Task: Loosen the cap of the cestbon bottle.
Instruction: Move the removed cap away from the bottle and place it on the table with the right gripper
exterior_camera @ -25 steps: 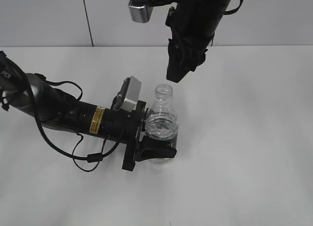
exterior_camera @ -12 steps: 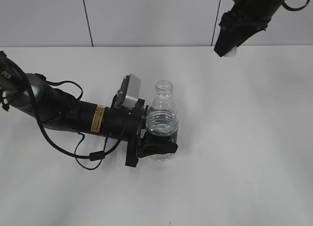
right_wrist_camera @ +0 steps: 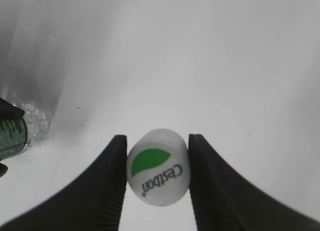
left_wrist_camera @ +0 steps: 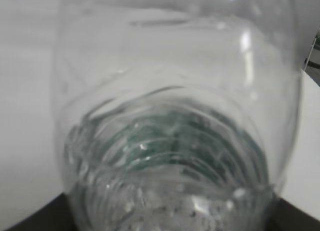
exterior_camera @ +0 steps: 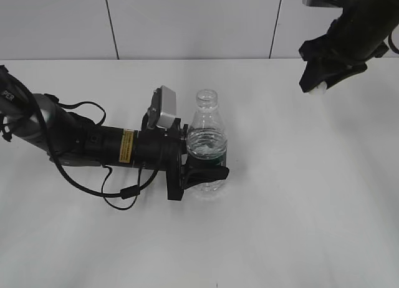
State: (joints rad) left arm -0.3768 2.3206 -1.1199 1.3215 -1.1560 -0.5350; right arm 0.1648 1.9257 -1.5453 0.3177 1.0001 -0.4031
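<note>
The cestbon bottle stands upright at mid-table, clear with a dark green label band, its neck open with no cap on it. My left gripper is shut on its lower body; the left wrist view shows the bottle filling the frame. My right gripper is at the far right above the table, shut on the white cap, whose green patch and "Cestbon" print face the camera. The cap shows as a small white spot in the exterior view. The bottle's label shows at the left edge of the right wrist view.
The left arm lies across the left of the white table with a looped black cable beside it. A pale wall with vertical seams runs along the back.
My right gripper, holding the cap, has moved from above the bottle's neck up and away to the far right, then lowered a little. The left gripper and bottle have shifted slightly.
</note>
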